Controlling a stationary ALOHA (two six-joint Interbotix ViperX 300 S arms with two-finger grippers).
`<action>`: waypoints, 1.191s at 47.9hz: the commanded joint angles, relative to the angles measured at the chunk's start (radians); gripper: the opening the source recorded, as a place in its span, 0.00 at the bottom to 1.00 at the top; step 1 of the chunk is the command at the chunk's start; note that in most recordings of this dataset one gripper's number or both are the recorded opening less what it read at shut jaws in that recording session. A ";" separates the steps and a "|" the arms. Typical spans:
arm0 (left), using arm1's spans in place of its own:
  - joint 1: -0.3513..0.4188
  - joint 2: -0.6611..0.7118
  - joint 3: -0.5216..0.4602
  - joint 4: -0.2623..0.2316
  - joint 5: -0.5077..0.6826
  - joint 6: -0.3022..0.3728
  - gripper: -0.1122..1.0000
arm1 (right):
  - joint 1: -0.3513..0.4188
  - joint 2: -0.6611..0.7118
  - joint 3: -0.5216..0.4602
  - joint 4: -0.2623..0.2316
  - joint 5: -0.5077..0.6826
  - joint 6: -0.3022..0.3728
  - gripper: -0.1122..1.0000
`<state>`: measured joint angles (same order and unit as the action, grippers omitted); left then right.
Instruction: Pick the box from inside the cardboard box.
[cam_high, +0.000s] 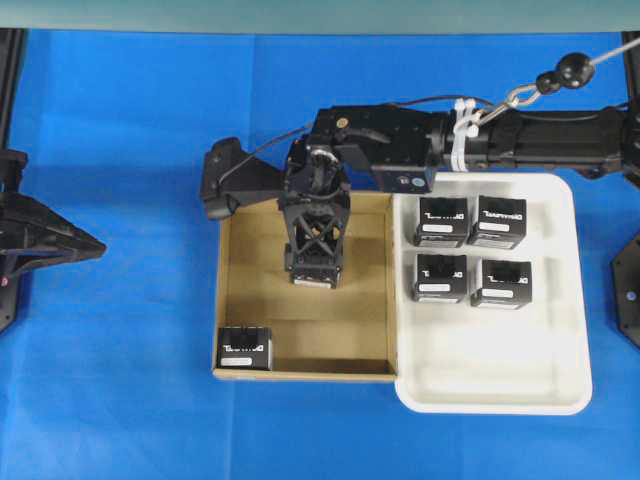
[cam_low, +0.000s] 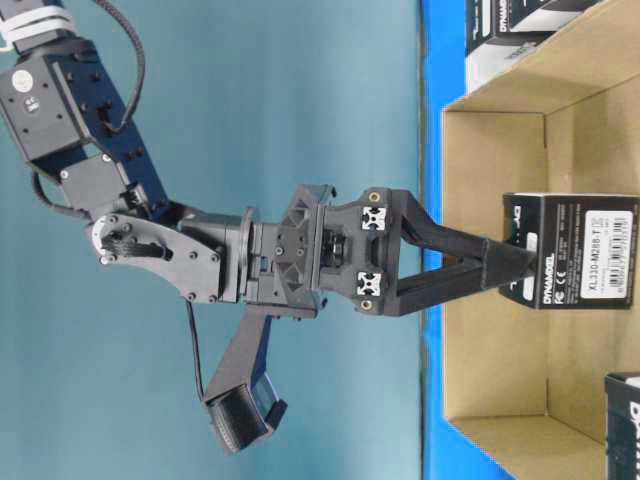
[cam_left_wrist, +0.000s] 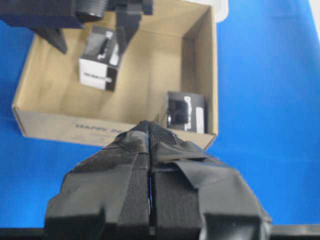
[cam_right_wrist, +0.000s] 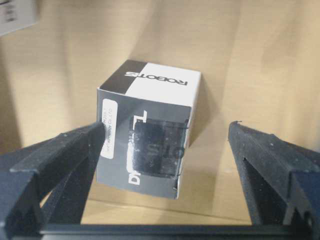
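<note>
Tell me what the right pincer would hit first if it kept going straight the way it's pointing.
Most likely the black box standing between its open fingers inside the cardboard box; just how far off it still is stays unclear.

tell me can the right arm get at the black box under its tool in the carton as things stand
Probably yes: the right tool is open, one finger on each side of the box, with nothing between.
</note>
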<state>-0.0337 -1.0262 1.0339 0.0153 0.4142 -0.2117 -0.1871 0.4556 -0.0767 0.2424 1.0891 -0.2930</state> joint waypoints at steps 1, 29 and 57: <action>0.003 0.009 -0.021 0.002 -0.006 0.000 0.04 | 0.006 0.003 -0.006 -0.002 0.000 -0.003 0.97; 0.002 0.002 -0.025 0.003 -0.008 -0.002 0.04 | 0.012 -0.112 -0.190 0.015 0.196 0.156 0.97; 0.002 -0.005 -0.026 0.003 -0.006 -0.003 0.04 | 0.012 -0.218 -0.627 -0.003 0.578 0.290 0.97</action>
<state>-0.0322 -1.0324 1.0339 0.0153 0.4142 -0.2117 -0.1764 0.2546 -0.6719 0.2424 1.6659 -0.0046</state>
